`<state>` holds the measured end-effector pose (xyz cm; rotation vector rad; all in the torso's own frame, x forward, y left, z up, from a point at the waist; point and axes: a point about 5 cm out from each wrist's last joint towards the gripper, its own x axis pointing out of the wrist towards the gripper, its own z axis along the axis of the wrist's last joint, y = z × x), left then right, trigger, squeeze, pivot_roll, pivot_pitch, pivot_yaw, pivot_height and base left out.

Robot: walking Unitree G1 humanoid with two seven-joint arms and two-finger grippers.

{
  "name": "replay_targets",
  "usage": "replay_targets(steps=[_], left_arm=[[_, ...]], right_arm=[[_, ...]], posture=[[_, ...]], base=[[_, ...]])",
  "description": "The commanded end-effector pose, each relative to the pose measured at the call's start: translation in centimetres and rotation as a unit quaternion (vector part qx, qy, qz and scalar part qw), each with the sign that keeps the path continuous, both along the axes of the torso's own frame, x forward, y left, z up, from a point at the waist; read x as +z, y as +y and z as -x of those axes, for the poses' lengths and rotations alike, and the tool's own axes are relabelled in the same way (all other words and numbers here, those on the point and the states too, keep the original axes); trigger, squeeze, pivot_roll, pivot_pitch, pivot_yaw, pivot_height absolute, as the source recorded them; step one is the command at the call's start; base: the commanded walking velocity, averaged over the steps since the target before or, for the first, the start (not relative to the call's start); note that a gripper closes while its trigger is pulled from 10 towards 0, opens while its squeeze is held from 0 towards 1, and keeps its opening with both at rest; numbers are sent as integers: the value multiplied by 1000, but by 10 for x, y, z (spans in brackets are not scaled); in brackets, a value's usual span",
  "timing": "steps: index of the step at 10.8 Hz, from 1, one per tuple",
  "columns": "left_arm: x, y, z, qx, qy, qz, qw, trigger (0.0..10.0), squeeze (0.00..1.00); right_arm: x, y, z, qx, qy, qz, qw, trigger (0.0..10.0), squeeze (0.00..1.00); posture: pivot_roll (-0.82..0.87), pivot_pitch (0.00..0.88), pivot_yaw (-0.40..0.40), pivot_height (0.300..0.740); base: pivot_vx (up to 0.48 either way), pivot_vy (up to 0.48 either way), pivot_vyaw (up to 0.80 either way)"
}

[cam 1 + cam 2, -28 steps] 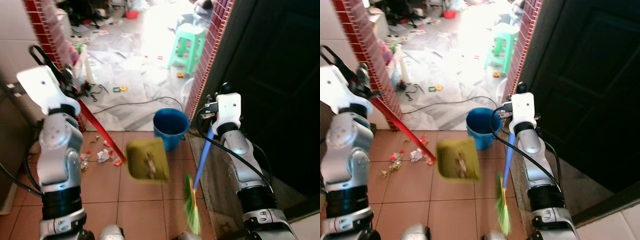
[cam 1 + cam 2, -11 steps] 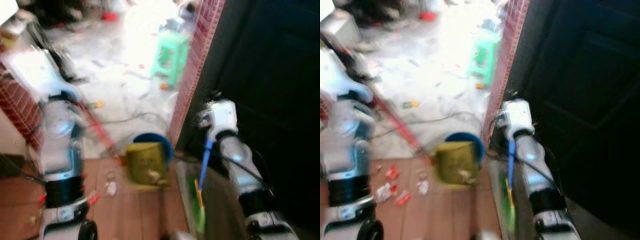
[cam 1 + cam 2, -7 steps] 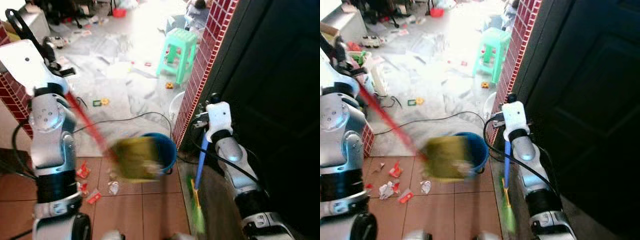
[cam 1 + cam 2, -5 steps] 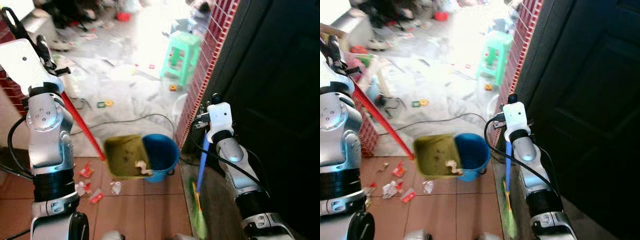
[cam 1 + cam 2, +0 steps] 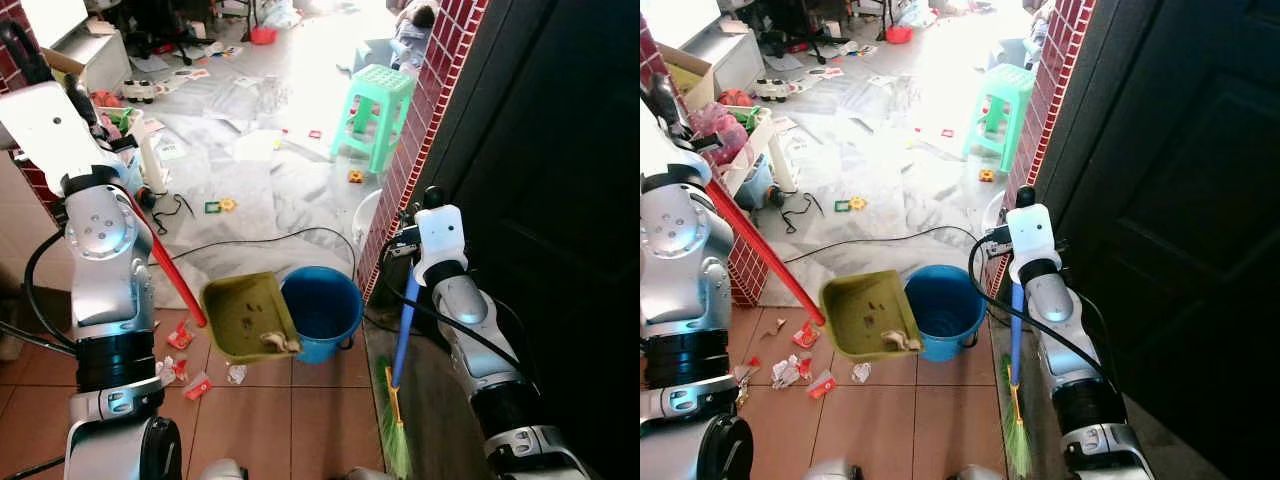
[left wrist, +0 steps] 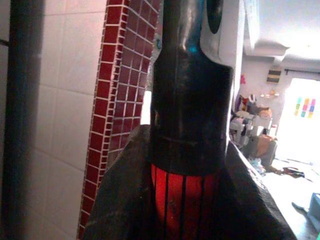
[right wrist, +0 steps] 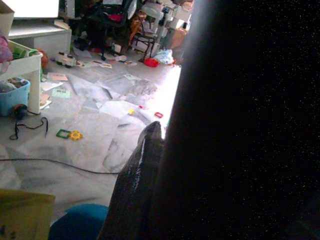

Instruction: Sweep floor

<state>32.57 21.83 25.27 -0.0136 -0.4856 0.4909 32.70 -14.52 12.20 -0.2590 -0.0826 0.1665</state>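
One step: emptying | left claw [image 6: 187, 200] clamped on dustpan [image 5: 247, 317] handle, lip at bucket [image 5: 322, 310] rim | right claw [image 5: 412, 290] clamped on broom [image 5: 396, 400] | next: tip debris in

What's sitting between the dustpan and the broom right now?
The blue bucket stands on the floor between the dustpan and the broom, touching the dustpan's edge; both eye views show it.

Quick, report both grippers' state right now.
Left gripper: shut on the dustpan handle, olive dustpan held beside the blue bucket.
Right gripper: shut on the broom handle.
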Motion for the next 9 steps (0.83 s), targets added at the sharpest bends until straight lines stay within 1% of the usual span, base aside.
replay_targets(steps=[1, 2, 3, 7, 9], left_arm=[[24, -11, 0, -16, -57, -10, 998, 10000, 0], [25, -18, -1, -36, -62, -13, 997, 10000, 0], [26, -20, 0, -41, -68, -18, 997, 10000, 0], [29, -17, 0, -37, -73, -21, 996, 10000, 0], [29, -19, -1, -41, -73, -20, 996, 10000, 0]], right_arm=[[10, -3, 0, -2, -20, 4, 1000, 10000, 0], [10, -3, 0, -1, -20, 3, 1000, 10000, 0], [10, -3, -1, -2, -20, 2, 1000, 10000, 0], [10, -1, -1, 2, -20, 1, 1000, 10000, 0], [11, -1, -1, 5, -21, 1, 1000, 10000, 0]], posture=[[-67, 0, -58, 740], [-67, 0, -58, 740], [-67, 0, -60, 740], [-63, 0, -59, 740], [-63, 0, -59, 740]], base=[[0, 0, 0], [0, 0, 0], [0, 0, 0], [337, 0, 0], [339, 0, 0]])
